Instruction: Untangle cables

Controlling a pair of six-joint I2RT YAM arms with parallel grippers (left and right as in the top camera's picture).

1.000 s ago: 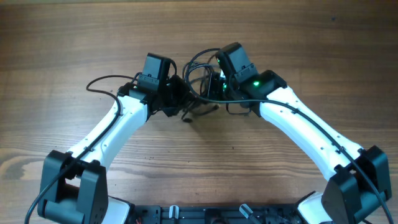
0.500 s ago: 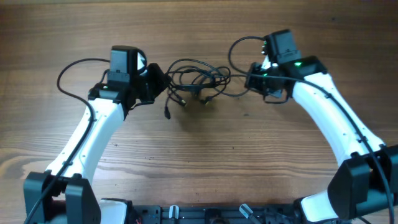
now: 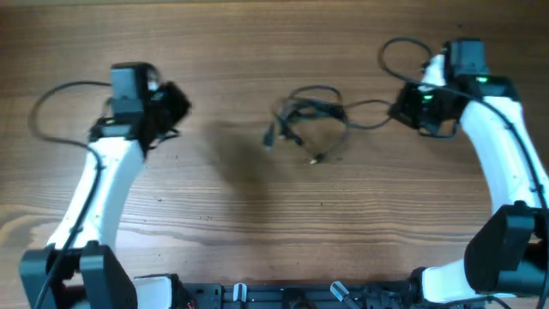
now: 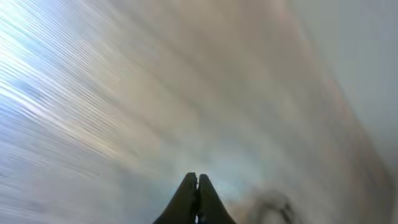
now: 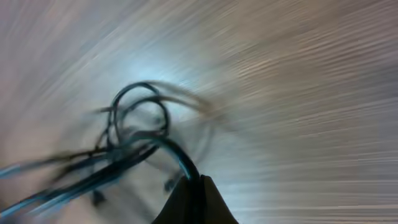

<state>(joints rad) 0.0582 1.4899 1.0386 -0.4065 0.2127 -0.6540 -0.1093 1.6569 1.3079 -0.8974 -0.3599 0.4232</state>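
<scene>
The wooden table lies bare along its near side, where the two white arms rise from their bases. The left arm reaches up the left edge and the right arm up the right edge, well apart from each other.

Further in, around the middle of the table and a little right of centre, lie the cables, a loose black knot of loops. Two plug ends trail toward the near side, one at the bottom of the knot and one at its left. A loop of cable runs from the knot rightward to the right gripper. In the right wrist view, which is heavily blurred, its fingers are pressed together with that cable coming out between them, so the claw is clamped on the cables.

The left gripper sits at about the same depth, far out to the left and clear of the knot. Its wrist view is smeared, yet the fingers meet tip to tip with nothing visible between them.

Farthest back, a thin black lead loops out beside the left arm, and another curls above the right gripper.
</scene>
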